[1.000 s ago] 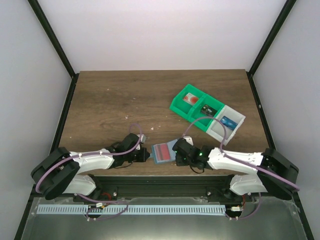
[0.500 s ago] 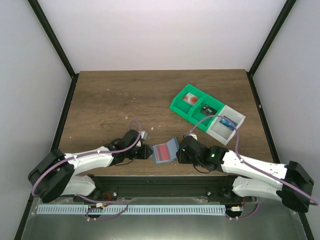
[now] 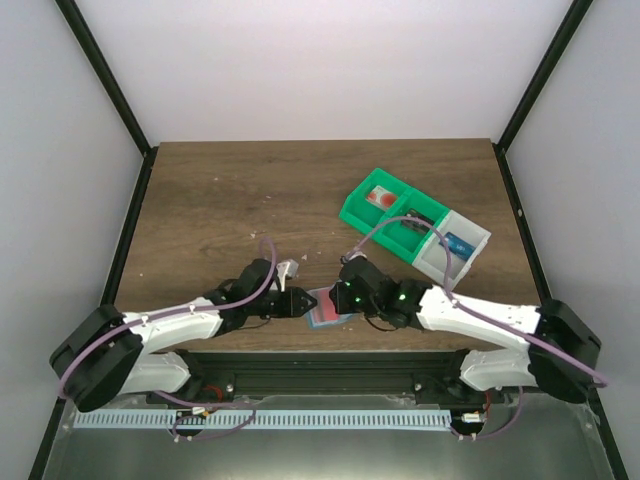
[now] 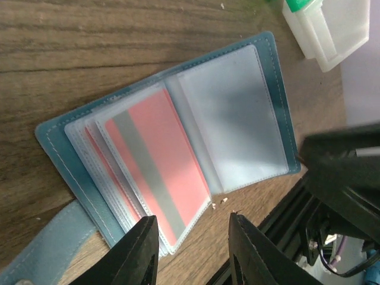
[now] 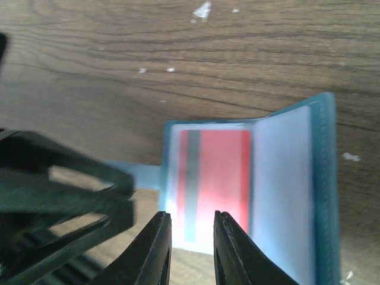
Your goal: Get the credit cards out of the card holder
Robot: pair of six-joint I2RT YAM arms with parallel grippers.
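The teal card holder (image 3: pixel 326 312) lies open on the wood near the table's front edge, between both grippers. In the left wrist view the card holder (image 4: pixel 270 71) shows clear sleeve pockets, and a red credit card (image 4: pixel 155 160) with a grey stripe sits in the top sleeve; edges of more cards show beneath it. My left gripper (image 4: pixel 193 240) is open, empty, just off the sleeves' near corner. My right gripper (image 5: pixel 191 240) is open, poised over the near end of the credit card (image 5: pixel 222 172) in the card holder (image 5: pixel 325 178), gripping nothing. From above, the left gripper (image 3: pixel 297 302) and right gripper (image 3: pixel 342 297) flank it.
Green and white compartment bins (image 3: pixel 415 228) holding small items stand at the back right; one white bin (image 4: pixel 332 29) shows in the left wrist view. The holder's strap (image 4: pixel 44 252) trails toward my left gripper. The black front rail (image 3: pixel 320 360) runs just in front of both wrists.
Both grippers, shut a second ago, have opened. The right arm swung left over the holder. The holder's half, raised half a second ago, is still partly raised.
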